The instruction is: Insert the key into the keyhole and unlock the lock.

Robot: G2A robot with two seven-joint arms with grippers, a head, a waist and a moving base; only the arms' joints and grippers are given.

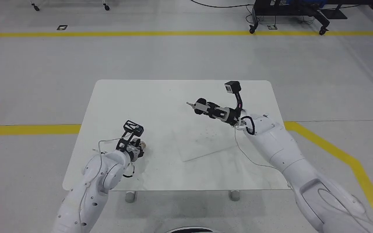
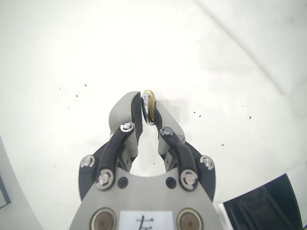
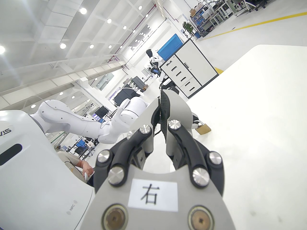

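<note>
Where the left claw (image 2: pixel 146 99) closes, the lock (image 2: pixel 148 107) (brass) sits pinched.

lock (image 2: pixel 151 99) of glossy brass-like metal with shiny chrome shackle (image 2: pixel 145 111), smooth matt white table (image 2: pixel 96 37), matt grey fingers (image 2: pixel 118 111)

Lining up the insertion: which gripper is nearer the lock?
Left. The left gripper is shut on the lock; the right gripper, holding the key, is apart across the table.

You have a white table (image 1: pixel 175 93) with rounded corners. A thin clear sheet (image 1: pixel 204 140) lies flat near its middle. Small dark specks (image 2: pixel 76 95) dot the surface.
</note>
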